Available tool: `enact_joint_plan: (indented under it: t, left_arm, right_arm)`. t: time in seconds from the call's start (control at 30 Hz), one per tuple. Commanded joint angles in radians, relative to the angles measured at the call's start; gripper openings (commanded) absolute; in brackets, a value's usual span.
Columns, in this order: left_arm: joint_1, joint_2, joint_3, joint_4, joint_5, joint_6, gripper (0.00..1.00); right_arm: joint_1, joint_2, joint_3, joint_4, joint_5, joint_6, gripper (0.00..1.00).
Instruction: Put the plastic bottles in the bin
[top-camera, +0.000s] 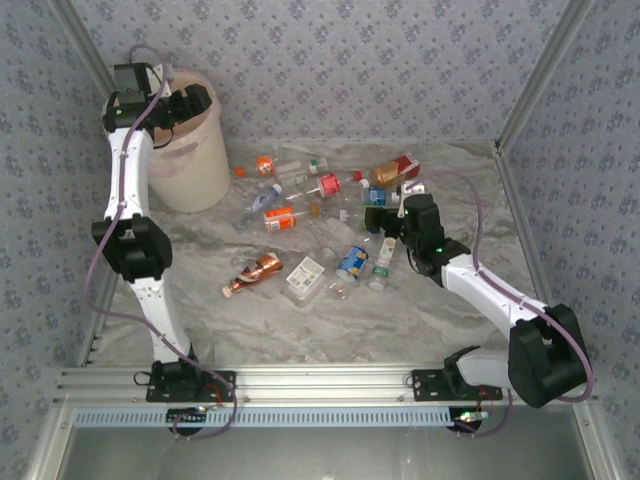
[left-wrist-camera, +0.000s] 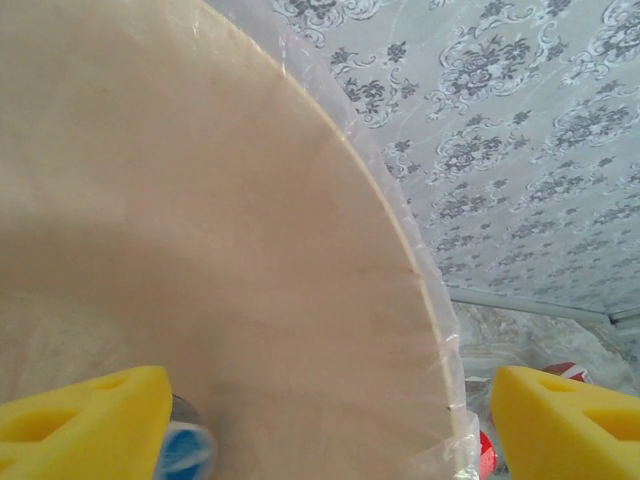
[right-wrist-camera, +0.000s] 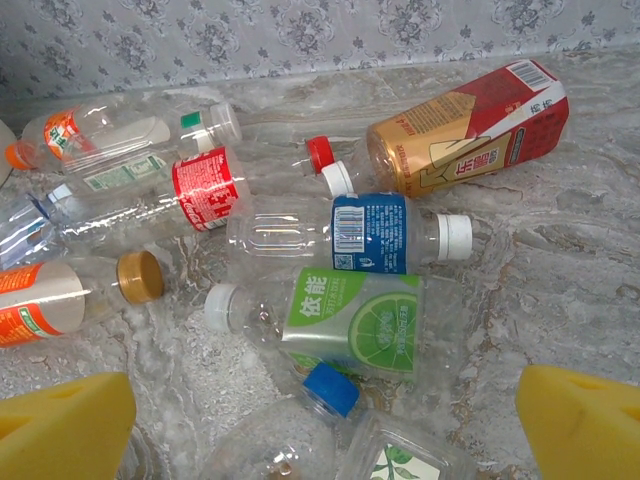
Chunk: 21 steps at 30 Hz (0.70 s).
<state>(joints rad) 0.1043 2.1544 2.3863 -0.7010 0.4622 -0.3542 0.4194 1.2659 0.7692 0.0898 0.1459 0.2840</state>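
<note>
Nearest, on the grey-veined marbled table (top-camera: 300, 330), a copper-tinted bottle (top-camera: 255, 272) lies on its side with a ribbed clear tray (top-camera: 305, 278) just beside it. The right gripper (right-wrist-camera: 320, 435) hangs low over the scatter of plastic bottles (top-camera: 330, 215). Its blocky yellow foam pads (right-wrist-camera: 60, 430) are spread wide with nothing clasped, and under the gap sits a crumpled clear bottle with a blue cap (right-wrist-camera: 330, 390). Beyond that lie a squashed lime-labelled bottle (right-wrist-camera: 352, 322) with a white cap, then a ridged blue-labelled bottle (right-wrist-camera: 370, 235). Farther off is a fat gold bottle (right-wrist-camera: 465, 135) in a red sleeve. All lie on their sides, close together. To their left are a red-labelled bottle (right-wrist-camera: 205, 188) and an orange-labelled bottle (right-wrist-camera: 60, 300) with a gold cap. At the far left stands the bin (top-camera: 195, 175), a round, smooth cream bucket lined with thin crinkled film. The left gripper (left-wrist-camera: 330, 430) is above its mouth, fingers (left-wrist-camera: 85, 420) parted and empty. Part of a blurred blue-and-white bottle (left-wrist-camera: 188, 450) shows beside one pad, against the bin's inner wall. Grey flowered wallpaper (top-camera: 350, 60) backs everything.
</note>
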Motion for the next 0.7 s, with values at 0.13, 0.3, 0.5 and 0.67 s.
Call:
enact_joint_plan:
  t: [0.13,0.3,0.5,0.67]
  left_arm:
    - [0.002,-0.061,0.034,-0.016,0.046,-0.003,0.88]
    - [-0.001,-0.139,-0.013,0.006,0.037,-0.002,0.98]
    - [-0.014,-0.275,-0.181,0.127,-0.004,0.003,0.98]
    - [-0.048,-0.401,-0.333,0.220,-0.005,0.001,0.98]
  right_arm:
    - [-0.003,-0.027,-0.006,-0.102,0.019,0.055,1.00]
    - [-0.014,-0.048,-0.018,-0.266,0.033,0.190,1.00]
    - [-0.021,-0.056,-0.071,-0.324,-0.018,0.294,1.00]
    - [-0.001,-0.053,-0.062,-0.418,-0.038,0.489,1.00]
